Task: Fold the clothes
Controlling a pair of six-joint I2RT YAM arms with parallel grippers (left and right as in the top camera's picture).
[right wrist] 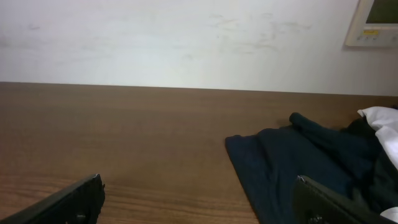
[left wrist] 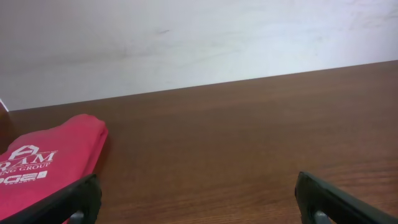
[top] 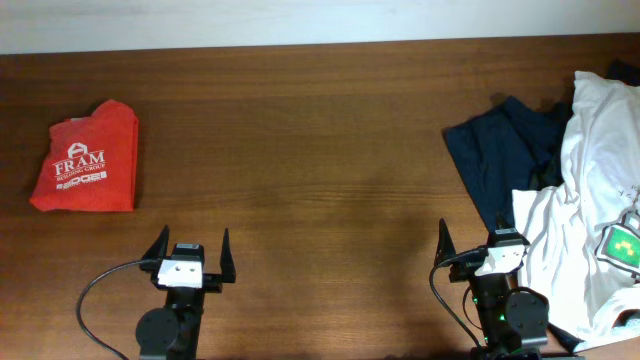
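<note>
- The red T-shirt (top: 85, 160) lies on the left side of the table (top: 320, 150). It is already folded into a small neat pack with the white words on top.
- The left gripper (top: 193, 242) is wide open and holds nothing.
- The right gripper (top: 472, 245) is wide open and empty too.
- The folding looks done. A dark blue garment (top: 500, 145) and a white shirt (top: 590, 150) lie in a heap on the right.
</note>
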